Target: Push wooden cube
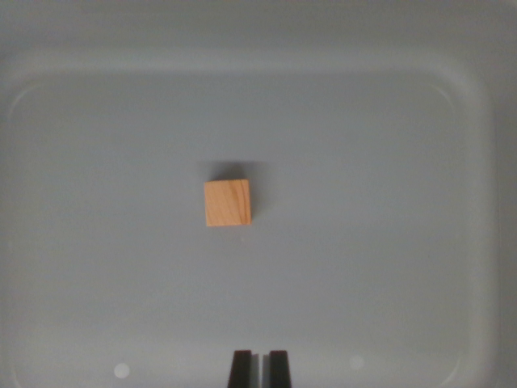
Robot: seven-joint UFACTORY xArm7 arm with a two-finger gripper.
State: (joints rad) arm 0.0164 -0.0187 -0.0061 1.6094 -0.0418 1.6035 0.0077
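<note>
Wrist view, looking straight down into a grey tray [65, 162] with rounded corners and a raised rim; the rim shows along the top, the left and the right, and curves in at the lower corners. One wooden cube [227, 202] sits flat on the tray floor, close to the middle of the frame, slightly toward 10 o'clock from dead centre. Cube is light orange-tan, grain visible on its top face, edges nearly square to the frame with a very slight twist. A soft shadow falls off the cube toward 12 o'clock. Cube stands alone, touching nothing but the floor, well apart from every rim. Gripper [259, 368] enters at 6 o'clock, bottom edge of the frame: two dark fingertips side by side, only a thin pale slit between them, so the jaws look clenched, or nearly so, on nothing. Fingertips [241, 369] are cut off by the frame edge, so only their ends show. Cube lies at about 11 to 12 o'clock from the gripper, well apart, no contact. Two small pale round spots on the tray floor near the bottom, one at 7 o'clock [121, 370], one fainter at 5 o'clock [356, 363]. Picture is soft, fine detail blurred.
</note>
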